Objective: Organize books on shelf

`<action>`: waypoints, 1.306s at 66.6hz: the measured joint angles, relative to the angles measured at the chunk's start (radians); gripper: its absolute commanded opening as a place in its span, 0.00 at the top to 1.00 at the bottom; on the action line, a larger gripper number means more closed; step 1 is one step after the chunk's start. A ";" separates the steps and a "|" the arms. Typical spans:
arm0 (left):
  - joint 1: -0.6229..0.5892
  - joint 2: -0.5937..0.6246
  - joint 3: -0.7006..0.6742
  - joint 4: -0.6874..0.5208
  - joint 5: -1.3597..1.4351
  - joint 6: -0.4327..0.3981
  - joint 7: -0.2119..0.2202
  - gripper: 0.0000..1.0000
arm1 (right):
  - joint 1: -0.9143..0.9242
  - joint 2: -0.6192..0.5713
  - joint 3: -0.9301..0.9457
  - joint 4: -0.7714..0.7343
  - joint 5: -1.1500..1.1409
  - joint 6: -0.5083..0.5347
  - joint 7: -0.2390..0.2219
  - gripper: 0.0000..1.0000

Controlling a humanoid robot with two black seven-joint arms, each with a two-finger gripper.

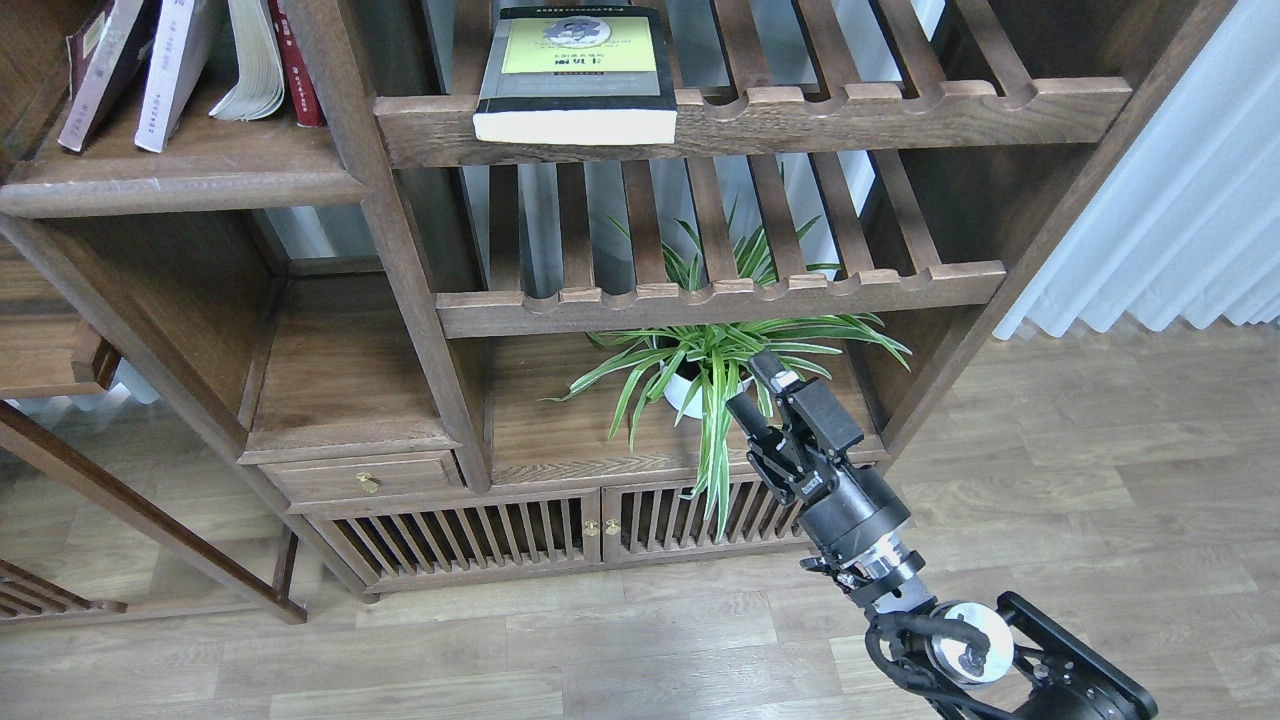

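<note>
A thick book with a yellow-green and black cover [580, 70] lies flat on the top slatted rack, its page edge toward me. A pale lavender-white book [168, 70] and a maroon book [95, 65] lean on the solid dark shelf [180, 180] at the top left. My right gripper [750, 384] is open and empty, low down in front of the potted plant and far below the thick book. My left gripper is out of view.
A book with fanned cream pages [250, 60] and a thin red-spined book [295, 60] stand on the same solid shelf. A spider plant in a white pot [700, 365] sits under the lower slatted rack [720, 300]. White curtains [1180, 200] hang at the right.
</note>
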 measured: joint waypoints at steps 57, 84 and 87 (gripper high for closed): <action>0.507 -0.460 -0.271 -0.002 -0.082 0.000 0.035 0.54 | -0.002 0.113 -0.008 0.096 -0.162 0.000 0.006 0.18; 0.564 -0.636 -0.218 0.000 -0.094 0.000 0.026 0.47 | 0.080 0.209 -0.006 0.134 -0.223 0.000 0.008 0.18; 0.599 -0.667 -0.211 0.000 -0.105 0.000 0.025 0.48 | 0.088 0.210 -0.006 0.149 -0.225 0.000 0.010 0.18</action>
